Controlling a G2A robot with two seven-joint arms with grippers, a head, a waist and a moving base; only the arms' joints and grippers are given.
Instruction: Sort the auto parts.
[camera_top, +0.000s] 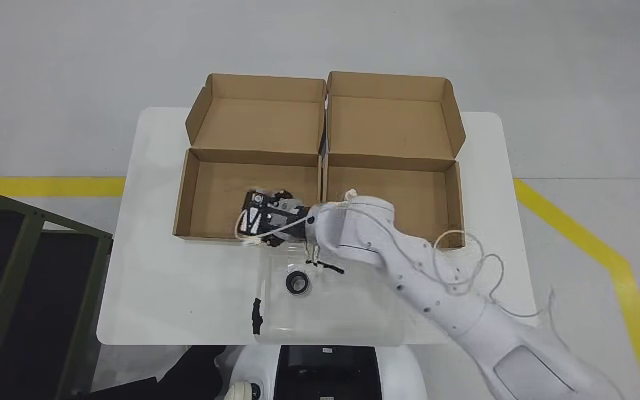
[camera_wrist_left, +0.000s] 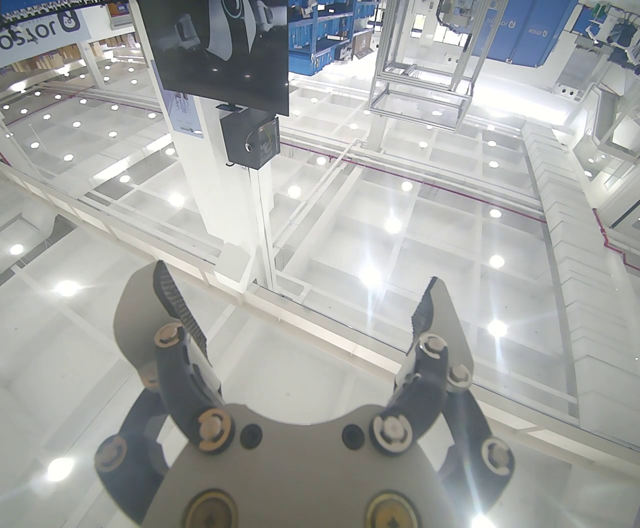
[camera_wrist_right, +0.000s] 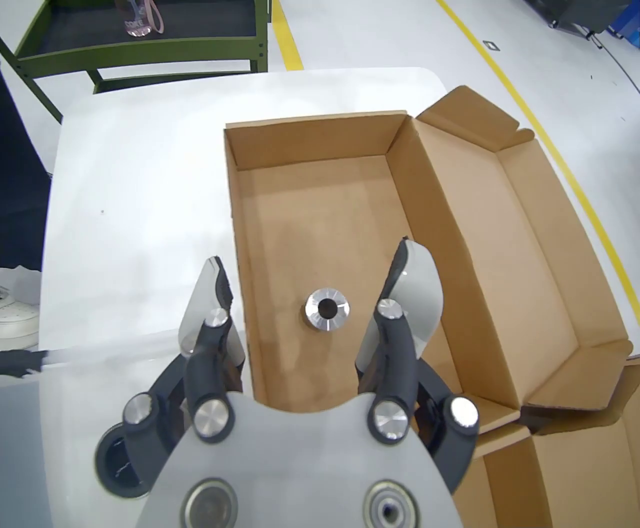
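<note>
Two cardboard boxes sit side by side toward twelve o'clock on the table (camera_top: 150, 280) in the top view, and we find the right gripper (camera_top: 262, 212) over the floor of the left box (camera_top: 183, 195), its arm reaching in from five o'clock. Toward six o'clock from it, out on the table, lie a black ring (camera_top: 297, 283) in a clear plastic tray and a black strip (camera_top: 256, 316); the right box (camera_top: 455, 200) stands at three o'clock. In the left wrist view, the left gripper (camera_wrist_left: 296, 276) points up at the ceiling with its jaws spread wide and nothing between them. In the right wrist view, the right gripper's jaws are also spread and hold nothing, and a silver metal sleeve (camera_wrist_right: 327, 310) lies free on the left box's floor, bore upward, touching neither finger. We judge the task to be early: one part is in its box, and at least the ring and the strip are left to sort.
</note>
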